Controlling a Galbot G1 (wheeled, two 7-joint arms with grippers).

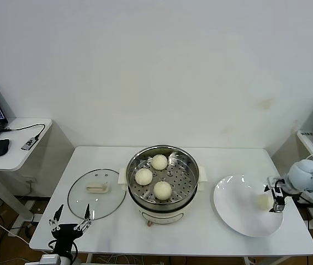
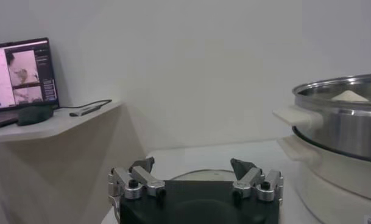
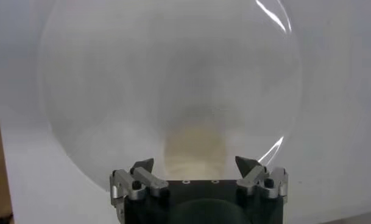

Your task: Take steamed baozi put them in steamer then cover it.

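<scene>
Three buns (image 1: pixel 154 176) sit in the steamer (image 1: pixel 162 183) – right of it, the right gripper (image 1: pixel 272 200) straddles the fourth bun (image 1: pixel 264 202) on the plate (image 1: pixel 239 212), jaws wide, while the lid (image 1: pixel 95 193) lies left, near the idle, wide-open left gripper (image 1: pixel 68 220).

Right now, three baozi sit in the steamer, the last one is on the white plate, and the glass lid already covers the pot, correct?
Not quite: the cover lies on the table beside the steamer, which stands open, as the head view shows. The three baozi inside and the last one on the plate are right.
</scene>
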